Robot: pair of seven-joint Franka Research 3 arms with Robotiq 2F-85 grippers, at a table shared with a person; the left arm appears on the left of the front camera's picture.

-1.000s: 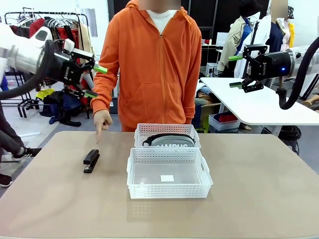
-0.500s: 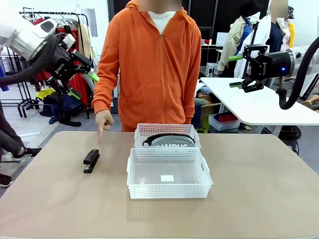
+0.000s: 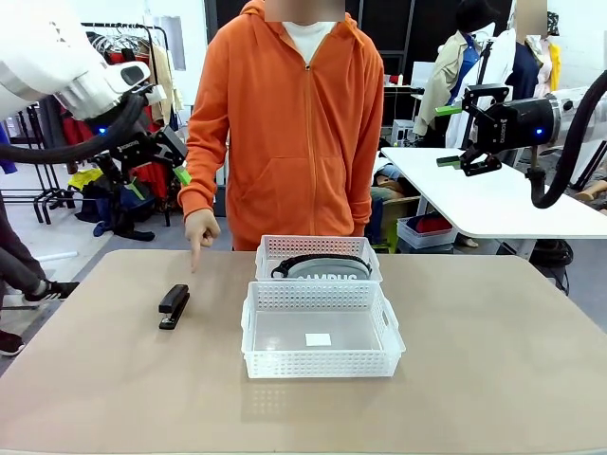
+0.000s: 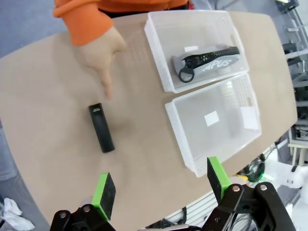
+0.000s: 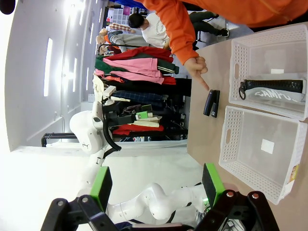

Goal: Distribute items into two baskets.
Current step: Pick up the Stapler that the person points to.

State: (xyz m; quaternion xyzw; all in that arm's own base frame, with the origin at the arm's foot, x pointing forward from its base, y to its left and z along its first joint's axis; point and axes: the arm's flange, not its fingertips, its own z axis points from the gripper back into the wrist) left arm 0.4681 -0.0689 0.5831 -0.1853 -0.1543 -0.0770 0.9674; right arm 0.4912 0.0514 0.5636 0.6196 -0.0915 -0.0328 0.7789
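The stapler (image 3: 174,305), small and black, lies flat on the left part of the desk (image 3: 493,360), well left of both baskets. No print can be made out on it. The left jaws hang high above and a little left of it, released, with their green pads (image 3: 180,174) spread wide. In the left wrist view the stapler (image 4: 101,127) sits far below, nearer the left-hand pad (image 4: 105,188). The person's hand (image 3: 200,232) points a finger down at the stapler's far end, close to it, but whether it touches cannot be told.

At mid-desk the near basket (image 3: 322,355) holds nothing but a small white label on its floor, which looks blank from here. The far basket (image 3: 318,243) touches it from behind and holds the grey pouch (image 3: 322,268). Its white "CAMPUS" lettering reads right side up and the near basket's rim cuts off part of it. A black strap curves along the pouch's top.

At far right the right jaws hang high, well away from everything on the desk, released, pads (image 3: 448,110) apart. Part of that arm runs out of the picture.
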